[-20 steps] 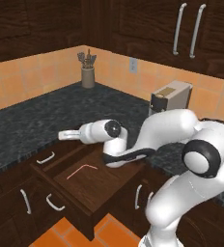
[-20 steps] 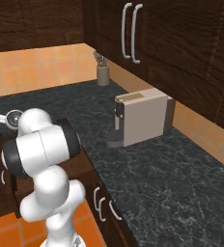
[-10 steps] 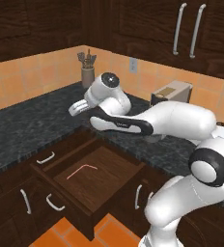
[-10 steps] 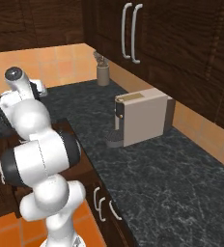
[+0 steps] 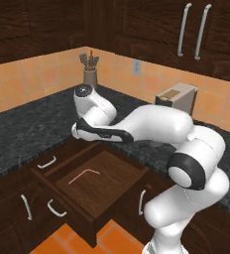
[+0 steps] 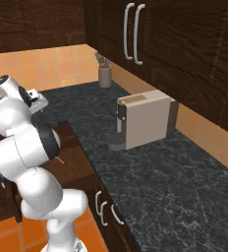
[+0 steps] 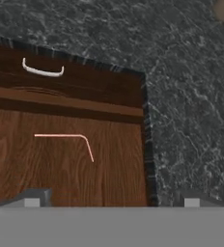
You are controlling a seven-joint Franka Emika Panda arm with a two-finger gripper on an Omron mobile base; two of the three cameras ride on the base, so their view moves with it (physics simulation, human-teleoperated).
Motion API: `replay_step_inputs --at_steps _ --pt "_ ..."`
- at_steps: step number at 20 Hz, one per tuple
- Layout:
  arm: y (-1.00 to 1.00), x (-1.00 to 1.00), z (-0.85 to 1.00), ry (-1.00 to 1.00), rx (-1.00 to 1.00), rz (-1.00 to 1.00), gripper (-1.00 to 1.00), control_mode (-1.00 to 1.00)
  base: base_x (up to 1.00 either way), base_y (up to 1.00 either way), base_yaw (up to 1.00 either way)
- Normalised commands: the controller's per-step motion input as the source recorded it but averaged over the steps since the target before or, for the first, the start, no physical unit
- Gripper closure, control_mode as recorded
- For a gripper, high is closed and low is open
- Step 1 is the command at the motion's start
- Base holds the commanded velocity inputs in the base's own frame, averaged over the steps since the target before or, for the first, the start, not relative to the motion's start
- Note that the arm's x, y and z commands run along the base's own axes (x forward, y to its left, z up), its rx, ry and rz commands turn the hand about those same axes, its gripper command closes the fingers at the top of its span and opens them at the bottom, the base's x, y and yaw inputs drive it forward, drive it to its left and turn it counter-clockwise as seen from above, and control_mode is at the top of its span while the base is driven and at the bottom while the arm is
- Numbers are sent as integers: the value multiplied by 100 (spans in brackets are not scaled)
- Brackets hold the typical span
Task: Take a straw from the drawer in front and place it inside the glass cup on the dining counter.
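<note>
The drawer [image 5: 94, 186] stands open, the straw [image 5: 84, 174] lies untouched inside (everything remains); the gripper [image 7: 109, 200] hovers above, spread and empty.

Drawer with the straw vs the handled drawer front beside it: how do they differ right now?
The drawer is pulled out, its wooden floor exposed; the drawer front beside it sits shut under the black worktop. The open drawer holds the straw, lying flat; what the shut one holds cannot be seen. The shut front's silver handle faces outward; the open drawer's handle is out of the hand view. Both are dark brown wood.
</note>
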Motion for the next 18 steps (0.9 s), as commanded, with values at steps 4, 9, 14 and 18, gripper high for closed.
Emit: replay_step_inputs --at_steps 4,9,14,18 --pt "-21 0 -92 29 -9 0 -100 -100 0 0 0" --pt "-28 -5 -85 24 0 1 -100 -100 0 0 0" --pt "-20 0 -87 15 0 5 -100 -100 0 0 0" --pt "-1 0 -68 9 0 6 -100 -100 0 0 0"
